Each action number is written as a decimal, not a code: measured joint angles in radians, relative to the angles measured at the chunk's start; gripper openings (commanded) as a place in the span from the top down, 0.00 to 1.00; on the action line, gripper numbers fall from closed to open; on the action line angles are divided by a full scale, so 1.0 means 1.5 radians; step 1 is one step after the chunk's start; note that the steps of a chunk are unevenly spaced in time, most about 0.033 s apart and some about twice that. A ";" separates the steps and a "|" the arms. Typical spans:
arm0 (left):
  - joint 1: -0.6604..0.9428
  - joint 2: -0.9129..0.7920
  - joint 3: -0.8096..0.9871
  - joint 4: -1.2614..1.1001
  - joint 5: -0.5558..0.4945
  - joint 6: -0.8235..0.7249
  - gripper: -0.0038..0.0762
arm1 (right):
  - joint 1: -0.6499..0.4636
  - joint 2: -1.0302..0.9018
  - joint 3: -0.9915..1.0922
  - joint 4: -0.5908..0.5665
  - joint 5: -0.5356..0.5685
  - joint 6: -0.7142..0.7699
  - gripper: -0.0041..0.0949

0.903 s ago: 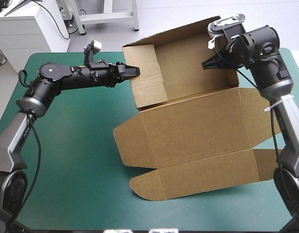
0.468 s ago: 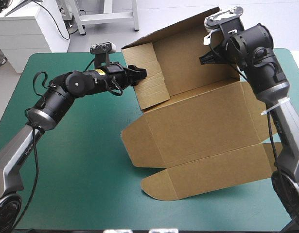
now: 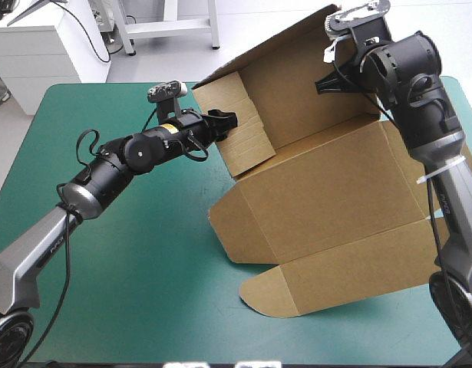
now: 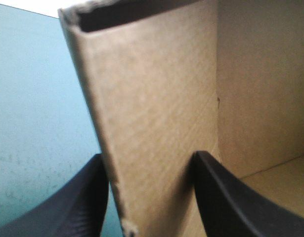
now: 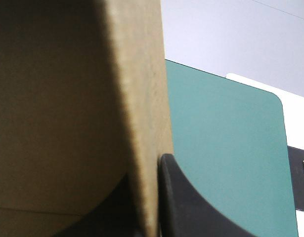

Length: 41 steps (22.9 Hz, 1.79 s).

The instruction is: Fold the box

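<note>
The brown box [image 3: 320, 199] occupies the right half of the counter [image 3: 143, 253], an open tray with its back wall standing high near the far edge and its lid flaps spread toward the near edge on the teal-green cover. The left pincer [image 3: 228, 119] is at the tray's left side wall. In its wrist view the black fingers [image 4: 67, 207] stand on either side of that wall, closing on the board, not yet gripping it. The right pincer [image 3: 325, 83] is raised at the back wall's upper right corner. In its wrist view one finger [image 5: 191, 207] presses the board's edge, the other lies behind it, all but closed on the sheet.
</note>
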 measured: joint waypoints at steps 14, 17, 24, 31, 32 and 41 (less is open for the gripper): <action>-0.054 0.000 0.031 -0.023 -0.072 0.000 0.52 | 0.000 -0.001 -0.002 -0.041 0.000 0.012 0.98; -0.055 0.000 0.041 -0.028 -0.078 0.000 0.91 | 0.000 -0.001 -0.003 -0.037 0.000 0.012 0.98; -0.054 0.000 0.045 -0.017 -0.088 -0.004 0.96 | 0.000 -0.007 -0.004 -0.050 0.000 0.017 0.98; -0.022 0.002 -0.045 0.073 0.045 -0.019 0.96 | 0.000 -0.007 0.004 -0.049 0.000 0.037 0.98; -0.009 0.008 -0.065 0.081 0.078 -0.020 0.96 | 0.000 -0.007 0.010 -0.044 -0.001 0.046 0.98; 0.053 0.106 -0.252 0.201 0.351 -0.068 0.96 | 0.001 -0.005 0.169 0.020 -0.001 0.123 0.98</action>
